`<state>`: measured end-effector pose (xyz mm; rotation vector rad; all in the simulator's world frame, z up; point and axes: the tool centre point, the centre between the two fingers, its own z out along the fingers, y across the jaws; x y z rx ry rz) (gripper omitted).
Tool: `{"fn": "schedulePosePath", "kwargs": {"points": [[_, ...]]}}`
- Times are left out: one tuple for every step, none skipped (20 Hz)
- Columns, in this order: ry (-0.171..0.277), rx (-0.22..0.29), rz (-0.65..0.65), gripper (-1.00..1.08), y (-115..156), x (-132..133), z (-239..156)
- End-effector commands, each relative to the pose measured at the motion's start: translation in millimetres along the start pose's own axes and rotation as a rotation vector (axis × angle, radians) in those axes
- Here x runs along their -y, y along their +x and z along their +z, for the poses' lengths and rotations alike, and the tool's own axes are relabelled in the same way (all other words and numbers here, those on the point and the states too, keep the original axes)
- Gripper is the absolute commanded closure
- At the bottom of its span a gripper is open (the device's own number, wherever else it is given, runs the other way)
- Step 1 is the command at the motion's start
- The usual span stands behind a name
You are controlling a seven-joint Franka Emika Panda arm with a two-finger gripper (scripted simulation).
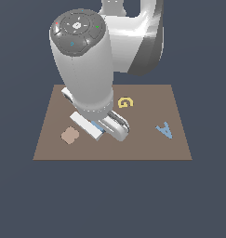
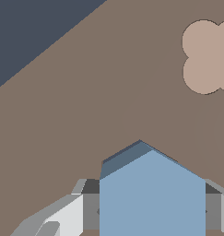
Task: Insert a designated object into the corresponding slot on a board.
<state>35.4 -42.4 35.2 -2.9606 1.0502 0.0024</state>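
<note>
The light-blue hexagon piece (image 2: 152, 193) sits between my gripper's two fingers (image 2: 90, 207), which press on its opposite sides. My gripper (image 1: 99, 128) is shut on it, low over the brown board (image 1: 147, 148) toward the exterior view's left. Only a sliver of the blue piece (image 1: 96, 126) shows under the hand in the exterior view. The dark hexagon slot does not show in either view. The heart-shaped cutout is out of sight too. I cannot tell whether the piece touches the board (image 2: 109, 92).
A pale tan clover-shaped piece (image 1: 70, 135) lies on the board just to the exterior view's left of the gripper; it also shows in the wrist view (image 2: 210, 55). A yellow letter G (image 1: 125, 102) and a blue letter A (image 1: 164, 129) lie toward the right.
</note>
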Motion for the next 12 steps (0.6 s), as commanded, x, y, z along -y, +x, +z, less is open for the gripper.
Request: {"fn": "schedulePosePath", "kwargs": {"points": [[0.0,0.0,0.0,1.08,-0.3,0.1,4.4],[0.0,0.0,0.0,1.08,-0.3,0.1,4.8],[0.0,0.0,0.0,-0.92,-0.3,0.1,4.8],[0.0,0.0,0.0,-0.92,-0.3,0.1,4.8],[0.0,0.0,0.0,-0.92,-0.3,0.1,4.8],[0.0,0.0,0.0,-0.92,-0.3,0.1,4.8],[0.0,0.0,0.0,-0.92,-0.3,0.1,4.8],[0.0,0.0,0.0,-0.92,-0.3,0.1,4.8],[0.0,0.0,0.0,-0.92,-0.3,0.1,4.8],[0.0,0.0,0.0,-0.92,-0.3,0.1,4.8],[0.0,0.0,0.0,-0.92,-0.3,0.1,4.8],[0.0,0.0,0.0,-0.92,-0.3,0.1,4.8]]}}
